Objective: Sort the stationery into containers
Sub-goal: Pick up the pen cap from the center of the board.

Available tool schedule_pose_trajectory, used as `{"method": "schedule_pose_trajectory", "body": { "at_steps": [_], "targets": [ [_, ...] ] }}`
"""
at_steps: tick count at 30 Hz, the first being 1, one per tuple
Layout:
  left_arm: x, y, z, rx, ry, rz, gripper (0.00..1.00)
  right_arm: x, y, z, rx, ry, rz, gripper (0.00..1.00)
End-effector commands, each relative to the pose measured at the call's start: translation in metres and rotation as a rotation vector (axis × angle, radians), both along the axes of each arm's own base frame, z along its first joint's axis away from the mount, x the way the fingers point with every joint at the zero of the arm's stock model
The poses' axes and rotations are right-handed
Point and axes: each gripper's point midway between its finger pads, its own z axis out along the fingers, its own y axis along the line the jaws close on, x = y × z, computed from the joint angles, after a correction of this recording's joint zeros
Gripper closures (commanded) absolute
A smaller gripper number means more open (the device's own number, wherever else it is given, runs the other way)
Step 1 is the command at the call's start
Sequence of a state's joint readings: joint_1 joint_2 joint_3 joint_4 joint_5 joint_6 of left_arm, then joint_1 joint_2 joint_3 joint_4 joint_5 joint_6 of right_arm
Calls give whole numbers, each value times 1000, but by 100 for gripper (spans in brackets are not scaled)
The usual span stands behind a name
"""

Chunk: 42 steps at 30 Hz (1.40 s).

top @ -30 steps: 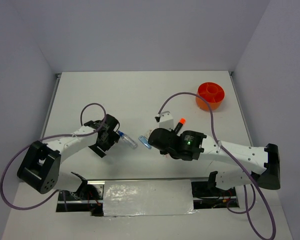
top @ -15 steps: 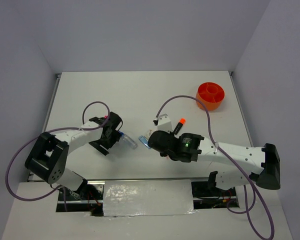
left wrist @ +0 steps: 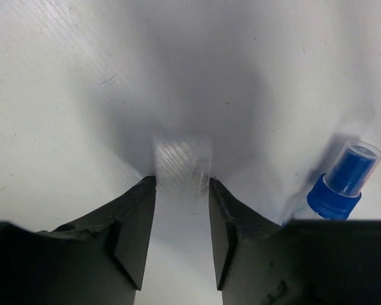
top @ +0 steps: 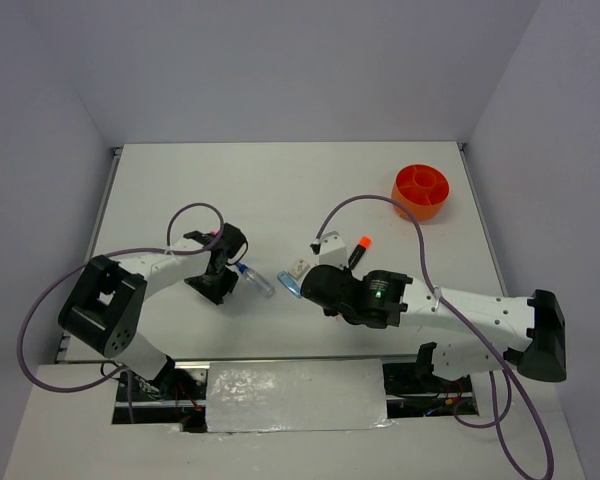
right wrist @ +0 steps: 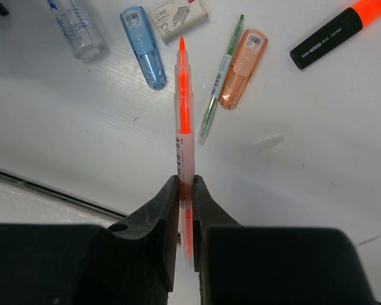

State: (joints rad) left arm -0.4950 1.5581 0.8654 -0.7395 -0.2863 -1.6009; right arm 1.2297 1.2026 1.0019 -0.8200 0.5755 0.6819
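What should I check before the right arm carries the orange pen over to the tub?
1. Right gripper shut on the orange pen: ok.
2. Pen lifted clear of the blue clip and whitish block ahead of it: ok.
3. Orange tub upright at the far right of the table: ok.
4. Free compartment in the tub: cannot tell, too small.
5. Left gripper open, a clear thing between its fingers: ok.
6. Blue-capped tube lined up between them: not ok, it lies beside the fingers.

Top view: bright, even; I see only soft shadows.
Left wrist view: grey shadow pools on the table (left wrist: 63, 76) — the blue-capped tube (left wrist: 343, 181) looks soft.
Right wrist view: sharp.
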Motion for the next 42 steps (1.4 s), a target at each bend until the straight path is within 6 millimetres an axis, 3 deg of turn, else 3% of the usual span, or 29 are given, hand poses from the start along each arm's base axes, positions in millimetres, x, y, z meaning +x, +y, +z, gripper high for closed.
{"method": "schedule_pose_trajectory", "body": {
  "at_steps": [1,6,9,10,12,13,14,16,17,18,19,20,23,24,25,27,28,30,31,37,42],
  "targets": [
    [-7,0,-11,-7,14,20,51,4,3,11,56,-34,-10,100],
    [-11,-2,-20,-21,30,11,71,2,4,13,84,-31,-6,100],
    [-14,-6,-27,-46,33,-5,89,0,5,11,99,-25,5,100],
    [-15,-8,-28,-58,36,-11,100,0,5,7,98,-22,7,100],
    [-14,-10,-25,-76,20,-23,100,-1,12,9,144,-26,27,100],
    [-12,-14,-16,-95,-6,-43,100,-4,11,0,145,-20,39,100],
    [-9,-15,-9,-98,-31,-52,100,-2,23,5,224,-39,56,100],
    [-2,-12,15,-45,-109,-90,100,-13,29,0,309,-21,126,100],
    [4,-12,39,-51,-189,-103,100,-17,42,19,435,-38,163,100],
    [4,-14,53,-38,-234,-147,100,-21,42,12,462,-32,175,100],
    [13,-14,82,-42,-352,-159,100,-21,49,23,530,-51,186,100],
    [17,-17,95,-48,-410,-193,100,-23,50,28,572,-49,182,100],
    [36,-49,151,-169,-687,-409,100,-28,62,33,670,-46,203,100],
    [45,-63,170,-195,-809,-512,100,-34,66,26,684,-27,237,100],
    [44,-71,186,-237,-875,-558,100,-36,77,40,762,-49,265,100],
    [36,-94,199,-320,-950,-716,100,-45,84,35,810,-45,308,100],
    [38,-107,222,-373,-1054,-760,100,-53,94,52,894,-65,355,100],
    [22,-127,236,-484,-1130,-884,100,-60,98,55,923,-81,391,100],
    [18,-132,259,-530,-1228,-912,100,-65,102,62,934,-108,431,100],
    [-18,-140,302,-651,-1435,-1035,100,-65,103,60,928,-148,437,100],
    [-41,-136,317,-673,-1538,-1101,100,-55,94,62,925,-182,374,100]
  ]
}}
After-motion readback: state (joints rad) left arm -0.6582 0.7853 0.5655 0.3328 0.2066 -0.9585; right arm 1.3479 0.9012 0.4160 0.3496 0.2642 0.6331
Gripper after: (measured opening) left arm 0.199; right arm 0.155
